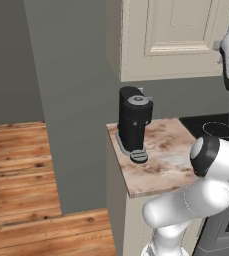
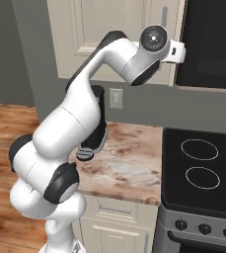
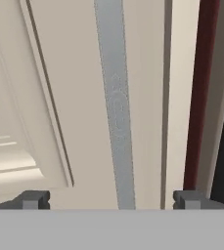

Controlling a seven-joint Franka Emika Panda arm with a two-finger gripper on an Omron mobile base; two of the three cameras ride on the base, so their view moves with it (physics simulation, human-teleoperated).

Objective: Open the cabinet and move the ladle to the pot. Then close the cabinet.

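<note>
White rounded arm [image 2: 75, 118] — dark joints, grey fingertips [image 3: 34, 199].

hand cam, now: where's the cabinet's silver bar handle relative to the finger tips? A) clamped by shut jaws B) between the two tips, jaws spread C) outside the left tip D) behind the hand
B: in the hand view the silver bar handle runs down between the two widely spaced fingertips of the gripper, with clear gaps on both sides, against the closed cabinet door.

cabinet [image 1: 176, 35] top cut off; handle [image 3: 116, 107] ends cropped
</note>
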